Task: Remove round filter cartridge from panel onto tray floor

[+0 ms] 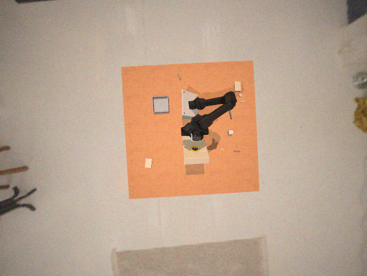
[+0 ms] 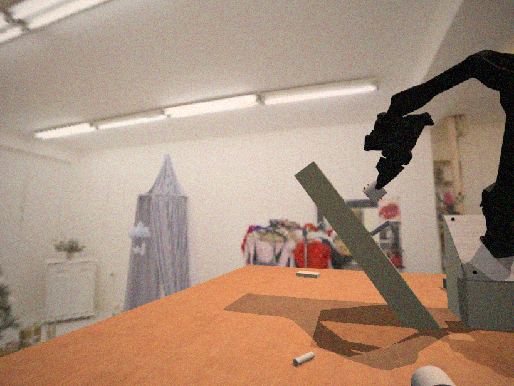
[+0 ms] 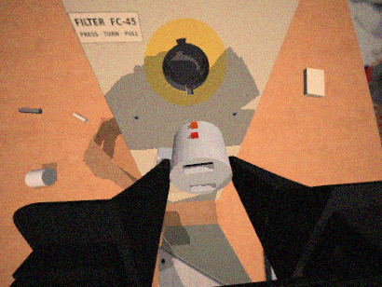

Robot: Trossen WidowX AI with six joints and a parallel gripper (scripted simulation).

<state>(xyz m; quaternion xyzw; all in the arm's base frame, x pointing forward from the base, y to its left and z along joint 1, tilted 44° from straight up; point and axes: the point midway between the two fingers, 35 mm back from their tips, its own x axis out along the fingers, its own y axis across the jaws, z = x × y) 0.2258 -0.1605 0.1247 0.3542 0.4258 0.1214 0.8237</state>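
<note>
- Filter cartridge out of the panel, clamped between the black fingers, two slots on its face turned toward the wrist camera, red marks on its upper side.
- Gripper closed on the cartridge's round wall, one finger on the left and one on the right; grip looks centred.
- Held in mid-air, apart from the sloping service panel, just off its face in the exterior view.
- Empty dark socket left behind in the yellow ring, farther up the panel, beside the label reading FILTER FC-45.
- Step in hand, by judgement: extraction finished, carry about to start.
- Tray well apart, seen from above to the left of the arm's base, across bare orange table.
- Next move likely calls for lifting clear of the panel's top edge, swinging across to the tray, lowering to its floor, then opening and backing away.
- Small loose blocks and pegs scattered on the table; none seen on the direct path.
</note>
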